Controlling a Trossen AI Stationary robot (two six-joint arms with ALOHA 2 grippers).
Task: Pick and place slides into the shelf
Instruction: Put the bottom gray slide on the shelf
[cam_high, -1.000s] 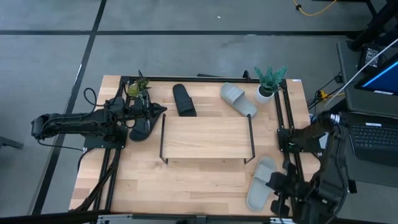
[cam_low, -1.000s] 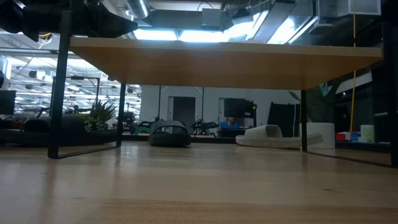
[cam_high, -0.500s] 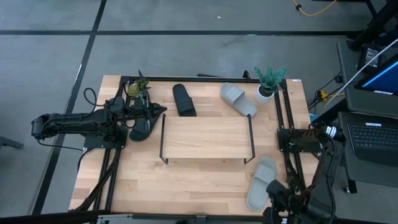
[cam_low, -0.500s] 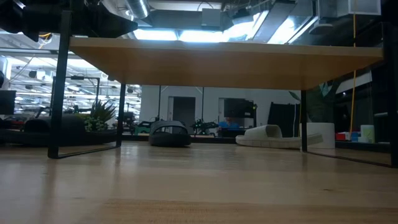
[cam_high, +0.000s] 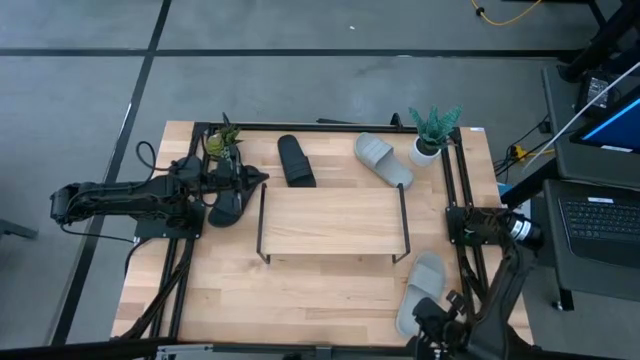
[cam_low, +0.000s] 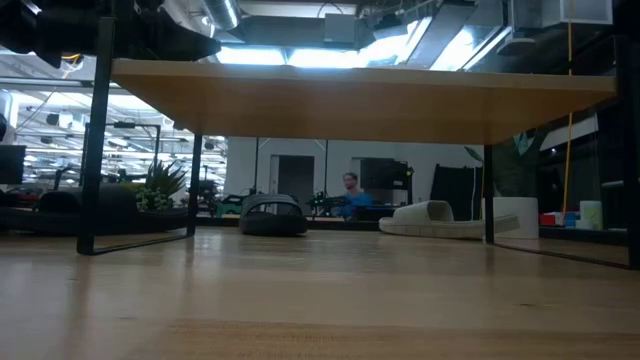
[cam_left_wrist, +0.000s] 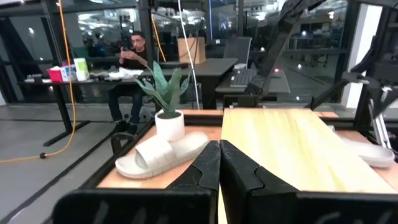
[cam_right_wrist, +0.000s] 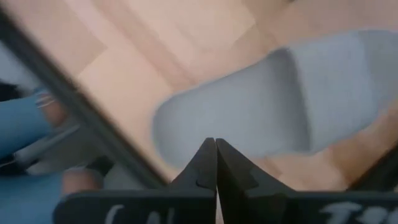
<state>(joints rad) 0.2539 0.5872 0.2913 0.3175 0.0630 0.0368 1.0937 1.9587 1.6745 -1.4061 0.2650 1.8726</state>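
The left gripper (cam_high: 255, 178) is sitting at the table's left side, over a black slide (cam_high: 226, 205) that is lying just left of the shelf (cam_high: 333, 222). Its two fingers are pressed together with nothing between them. That shoe is partly hiding under the arm, so its strap cannot be seen well.

Next along, a second black slide (cam_high: 295, 160) is lying behind the shelf, near the far edge. A grey slide (cam_high: 383, 159) is lying farther right, just beside a small potted plant (cam_high: 431, 131).

The last grey slide (cam_high: 420, 293) is lying near the front right corner of the table, in front of the shelf. The right gripper (cam_right_wrist: 214, 163) is hanging over it at the table's near edge, fingers shut tight and holding nothing.

These shoes are probably light and a bit squishy, like foam. They are not going to break. The flat sole looks too wide to pinch, so the wide strap, or the thin side edge, seems the best place to grab. The fingers would have to open first.

Counting now: two black slides, two grey slides, four in all. One shelf, and no shoe is lying on it yet. Two little plants are standing at the back corners.
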